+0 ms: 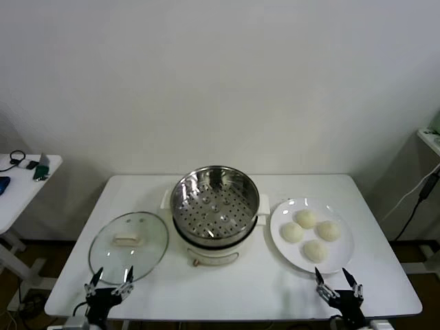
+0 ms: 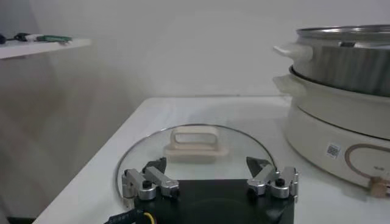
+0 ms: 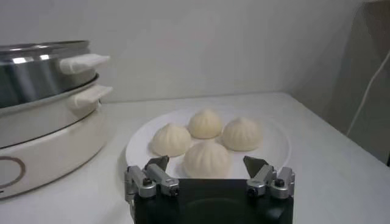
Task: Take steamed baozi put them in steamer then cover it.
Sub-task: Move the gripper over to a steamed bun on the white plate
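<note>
Cream-white baozi (image 1: 311, 234) — four, on the plate (image 1: 345, 258) beside the empty steamer (image 1: 214, 199); cover (image 1: 128, 240) lies left. Both grippers, left (image 1: 109, 280) and right (image 1: 337, 280), gape empty. Risk: soft dough crushed — or dropped.

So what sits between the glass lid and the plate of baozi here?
In the head view, the steamer on its cream pot base stands between the cover and the plate holding the baozi. Its basket is empty.
</note>
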Robot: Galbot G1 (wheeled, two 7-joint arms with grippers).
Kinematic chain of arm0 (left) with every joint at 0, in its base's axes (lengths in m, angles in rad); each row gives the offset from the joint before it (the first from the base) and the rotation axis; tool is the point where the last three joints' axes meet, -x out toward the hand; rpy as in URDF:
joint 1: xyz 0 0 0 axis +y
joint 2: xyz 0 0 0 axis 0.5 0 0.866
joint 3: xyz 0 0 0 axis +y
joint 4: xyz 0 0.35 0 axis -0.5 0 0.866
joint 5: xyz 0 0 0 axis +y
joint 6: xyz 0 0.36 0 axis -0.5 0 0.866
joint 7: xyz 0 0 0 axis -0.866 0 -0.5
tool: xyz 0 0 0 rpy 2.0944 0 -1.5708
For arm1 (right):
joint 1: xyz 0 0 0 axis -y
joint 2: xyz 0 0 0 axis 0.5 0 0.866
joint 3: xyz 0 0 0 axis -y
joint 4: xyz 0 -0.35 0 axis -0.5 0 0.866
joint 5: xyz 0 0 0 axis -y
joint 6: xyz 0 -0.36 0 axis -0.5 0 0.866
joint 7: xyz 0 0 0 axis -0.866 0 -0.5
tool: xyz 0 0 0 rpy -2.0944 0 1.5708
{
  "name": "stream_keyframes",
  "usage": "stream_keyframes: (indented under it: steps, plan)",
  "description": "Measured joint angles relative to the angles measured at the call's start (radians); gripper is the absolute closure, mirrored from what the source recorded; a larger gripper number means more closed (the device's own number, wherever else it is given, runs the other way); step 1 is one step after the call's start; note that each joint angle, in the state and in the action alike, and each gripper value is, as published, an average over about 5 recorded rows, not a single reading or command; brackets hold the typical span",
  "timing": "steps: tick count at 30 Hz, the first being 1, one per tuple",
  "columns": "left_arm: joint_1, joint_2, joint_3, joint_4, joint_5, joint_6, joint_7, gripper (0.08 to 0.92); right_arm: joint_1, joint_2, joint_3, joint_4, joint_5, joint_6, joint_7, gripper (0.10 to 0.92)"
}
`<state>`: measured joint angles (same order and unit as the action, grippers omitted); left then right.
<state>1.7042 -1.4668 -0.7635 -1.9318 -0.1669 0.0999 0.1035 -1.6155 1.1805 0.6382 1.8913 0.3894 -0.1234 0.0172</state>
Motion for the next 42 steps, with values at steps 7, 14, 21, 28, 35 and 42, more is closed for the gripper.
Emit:
stream_keyframes:
  steps: [7, 14, 21, 28, 35, 42]
  plan:
    - [-0.009, 0.000, 0.006, 0.004, 0.001, -0.005, 0.000, 0.177, 0.223, -0.130, -0.088, -0.063, -0.009, -0.120, -0.016, 0.203]
    - [-0.012, 0.000, 0.005, 0.004, 0.002, -0.005, 0.001, 0.177, 0.540, -0.331, -0.314, -0.160, -0.041, -0.254, -0.114, 0.203]
    - [-0.005, 0.001, 0.000, 0.004, 0.005, -0.013, 0.001, 0.177, 0.918, -0.521, -0.657, -0.280, -0.092, -0.290, -0.324, 0.203]
    - [0.002, 0.006, -0.001, 0.012, 0.005, -0.025, 0.001, 0.177, 1.367, -0.630, -1.106, -0.415, -0.134, -0.196, -0.641, 0.203]
    - [0.001, 0.010, 0.003, 0.022, 0.006, -0.028, 0.009, 0.177, 1.743, -0.629, -1.509, -0.554, -0.124, -0.112, -0.901, 0.203]
    - [-0.003, 0.008, 0.002, 0.011, 0.008, -0.027, 0.017, 0.177, 1.911, -0.554, -1.748, -0.698, -0.118, -0.065, -1.043, 0.203]
